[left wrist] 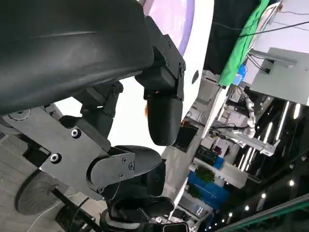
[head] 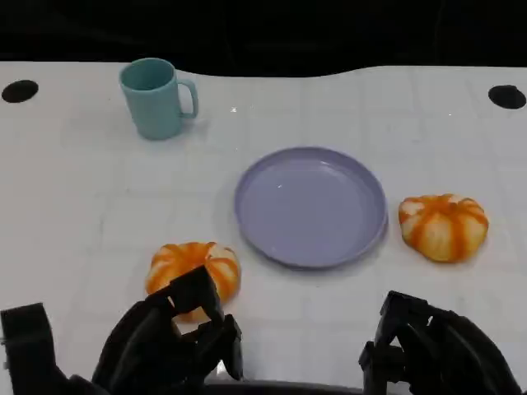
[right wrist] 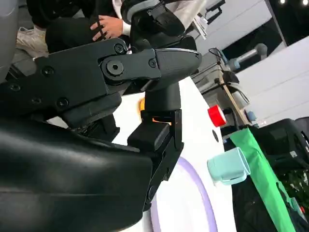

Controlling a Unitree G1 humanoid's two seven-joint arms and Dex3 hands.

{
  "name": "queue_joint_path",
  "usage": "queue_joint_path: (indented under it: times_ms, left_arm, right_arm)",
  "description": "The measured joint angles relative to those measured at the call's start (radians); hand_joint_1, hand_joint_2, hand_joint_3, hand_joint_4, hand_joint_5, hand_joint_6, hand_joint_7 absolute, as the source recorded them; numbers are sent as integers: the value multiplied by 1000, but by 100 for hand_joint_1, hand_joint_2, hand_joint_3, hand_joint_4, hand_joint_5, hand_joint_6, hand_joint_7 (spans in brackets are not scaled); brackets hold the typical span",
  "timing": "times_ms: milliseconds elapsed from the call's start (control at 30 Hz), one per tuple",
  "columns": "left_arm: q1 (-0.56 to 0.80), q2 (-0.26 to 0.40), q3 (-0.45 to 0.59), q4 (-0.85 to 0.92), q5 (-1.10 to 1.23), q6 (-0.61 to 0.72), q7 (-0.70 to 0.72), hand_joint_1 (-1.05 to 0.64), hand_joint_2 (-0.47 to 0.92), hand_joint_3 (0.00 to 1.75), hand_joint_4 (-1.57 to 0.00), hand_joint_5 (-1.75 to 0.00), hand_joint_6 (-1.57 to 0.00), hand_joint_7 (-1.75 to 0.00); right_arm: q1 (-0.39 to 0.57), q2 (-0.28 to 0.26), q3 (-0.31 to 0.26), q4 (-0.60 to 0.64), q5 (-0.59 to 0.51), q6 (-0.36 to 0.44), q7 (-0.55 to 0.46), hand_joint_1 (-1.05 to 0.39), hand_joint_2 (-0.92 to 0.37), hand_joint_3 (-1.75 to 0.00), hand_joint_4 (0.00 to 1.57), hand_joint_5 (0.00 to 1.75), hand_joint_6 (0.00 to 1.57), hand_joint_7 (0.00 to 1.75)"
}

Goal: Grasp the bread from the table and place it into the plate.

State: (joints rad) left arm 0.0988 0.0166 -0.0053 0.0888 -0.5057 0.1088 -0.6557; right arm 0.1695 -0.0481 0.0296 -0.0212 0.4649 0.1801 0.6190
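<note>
Two round orange-and-white breads lie on the white table. The left bread (head: 193, 265) sits just beyond my left hand (head: 169, 339), whose nearly closed fingers overlap its near edge and hold nothing. To the right of the empty lilac plate (head: 310, 206) lies the right bread (head: 443, 226). Near the table's front edge and well short of that bread, my right hand (head: 432, 350) holds nothing. In the right wrist view, a sliver of orange bread (right wrist: 159, 120) shows behind the black fingers (right wrist: 164, 96), with the plate rim (right wrist: 195, 193) beyond them. A strip of the plate (left wrist: 175, 14) shows in the left wrist view.
A teal mug (head: 156, 97) stands at the back left, also seen as the mug (right wrist: 229, 166) in the right wrist view. Two black holes (head: 19, 90) mark the table's far corners. A person's hand (right wrist: 108, 26) and a red object (right wrist: 217, 116) lie beyond the table.
</note>
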Motion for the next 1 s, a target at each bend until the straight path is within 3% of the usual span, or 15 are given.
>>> queue_joint_path:
  times_ms: [433, 567, 600, 633, 700, 800, 1000]
  left_arm:
    - [0, 0, 0, 0, 1, -4, 0, -30, 47, 80, -77, -175, -54, -175]
    - [0, -1, 3, 0, 3, -25, 0, -33, 62, 58, -67, -175, -44, -173]
    - [0, -2, 3, 0, 6, -34, 1, -38, 69, 45, -62, -175, -41, -171]
    - [0, -4, 3, 0, 16, -46, 7, -41, 77, 30, -56, -175, -40, -164]
    - [1, -5, 3, -8, 55, -79, 34, -44, 84, 17, -48, -175, -41, -152]
    - [2, -4, 1, -40, 129, -144, 82, -46, 91, 9, -37, -174, -37, -131]
    - [-3, 30, -6, -102, 329, -297, 183, -56, 92, 10, -38, -125, -47, -49]
  right_arm:
    - [0, 0, 0, 0, 0, 0, 0, -70, -92, -23, 85, 162, 75, 137]
    - [0, 1, 0, 0, 0, 0, 0, -70, -92, -23, 84, 162, 75, 137]
    - [0, 1, 0, 1, 0, 0, 0, -70, -92, -23, 85, 162, 75, 137]
    - [-1, 1, 0, 1, 0, 0, 0, -70, -92, -24, 85, 162, 76, 137]
    - [-2, 1, 1, 2, -1, 0, 0, -70, -92, -24, 85, 162, 76, 138]
    - [-5, 1, 3, 3, -2, 0, -2, -71, -92, -25, 84, 163, 74, 140]
    - [-12, 1, 7, 7, -16, 0, -2, -70, -92, -23, 83, 164, 73, 142]
